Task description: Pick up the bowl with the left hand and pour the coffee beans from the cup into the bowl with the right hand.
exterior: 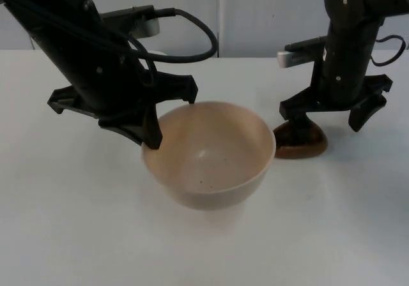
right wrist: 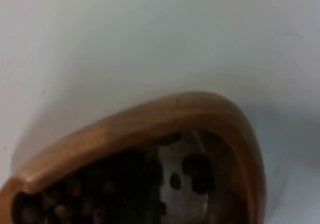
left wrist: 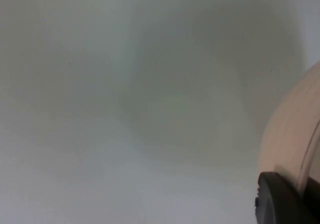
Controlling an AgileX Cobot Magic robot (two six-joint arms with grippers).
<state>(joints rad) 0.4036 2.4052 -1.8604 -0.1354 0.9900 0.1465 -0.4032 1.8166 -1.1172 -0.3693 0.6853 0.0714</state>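
A cream bowl sits at the middle of the top view, with only a few dark specks inside. My left gripper is shut on its left rim, one black finger against the bowl's outer wall. The shadow on the table below suggests the bowl is off the surface. To its right stands a low brown wooden cup with dark coffee beans and a shiny inner wall. My right gripper is directly over the cup, close to its rim, still open and not yet gripping it.
The white table runs back to the grey partition wall. The cup stands only a short gap from the bowl's right rim. Open table lies in front of both objects.
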